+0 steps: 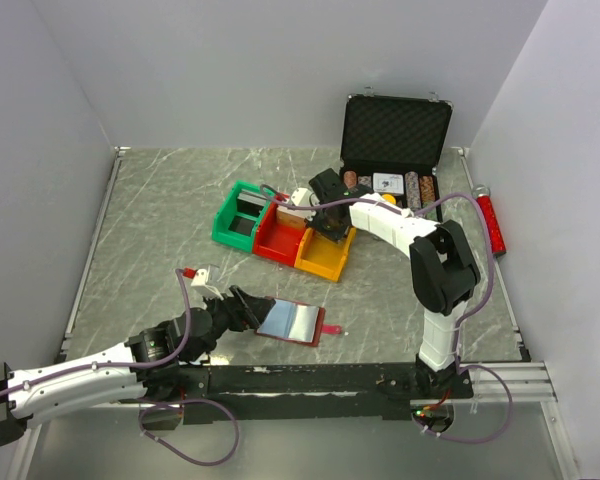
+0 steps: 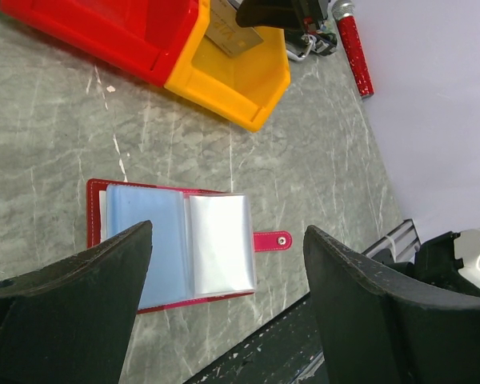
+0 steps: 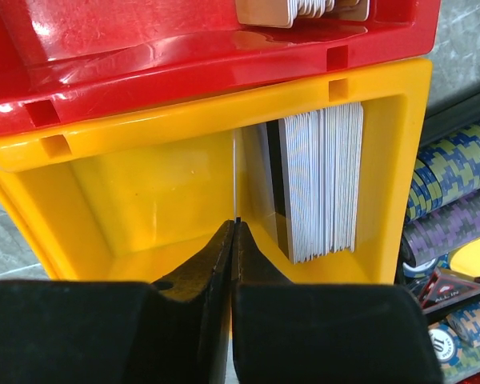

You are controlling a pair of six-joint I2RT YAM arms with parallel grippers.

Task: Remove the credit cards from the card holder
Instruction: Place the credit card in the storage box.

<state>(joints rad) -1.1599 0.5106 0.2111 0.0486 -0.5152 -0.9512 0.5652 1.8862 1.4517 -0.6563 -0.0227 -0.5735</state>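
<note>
The small dark-red leather-look card holder (image 1: 293,322) lies open and flat on the grey marbled desk (image 1: 150,220) near its front edge, clear sleeves up. The left gripper (image 2: 228,232) hovers over it with its black fingers (image 2: 80,312) spread wide, grasping nothing. The right gripper (image 3: 235,228) hangs over the yellow plastic bin (image 3: 144,184), fingers clenched on a thin credit card (image 3: 235,176) seen edge-on, beside a stack of cards (image 3: 324,184) standing in that bin.
</note>
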